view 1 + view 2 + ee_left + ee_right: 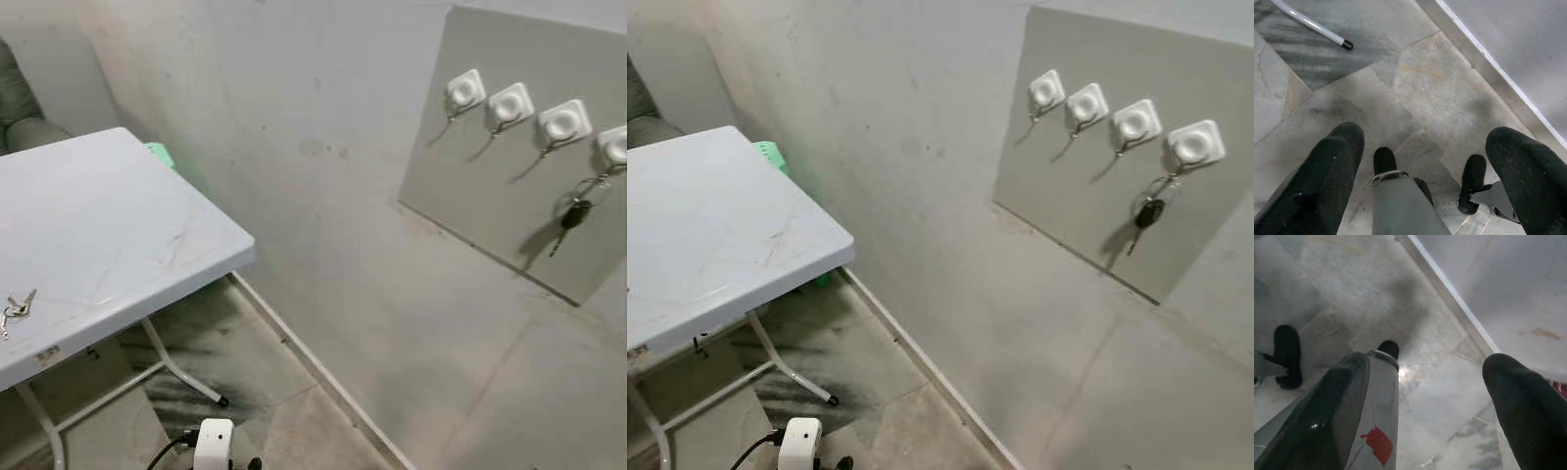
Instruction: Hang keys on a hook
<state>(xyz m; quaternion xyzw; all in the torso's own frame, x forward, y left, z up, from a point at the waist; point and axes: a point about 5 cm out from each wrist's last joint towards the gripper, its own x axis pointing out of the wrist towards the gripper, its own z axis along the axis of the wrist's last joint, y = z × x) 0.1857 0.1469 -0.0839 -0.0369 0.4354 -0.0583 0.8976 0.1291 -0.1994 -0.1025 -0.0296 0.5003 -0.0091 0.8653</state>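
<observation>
Against the wall: board (509, 196) bearing four white hooks (563, 122); car key (573, 213) already hangs from the rightmost. Table (98, 235): loose keys (16, 305) at its near edge, visible to the left eye. Left gripper (1425, 171) and right gripper (1425, 396) hang wide, empty, over floor. Risk: keys nudged off the edge.

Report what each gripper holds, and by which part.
Nothing. The left gripper and right gripper hang open over the floor; keys lie on the table.
</observation>
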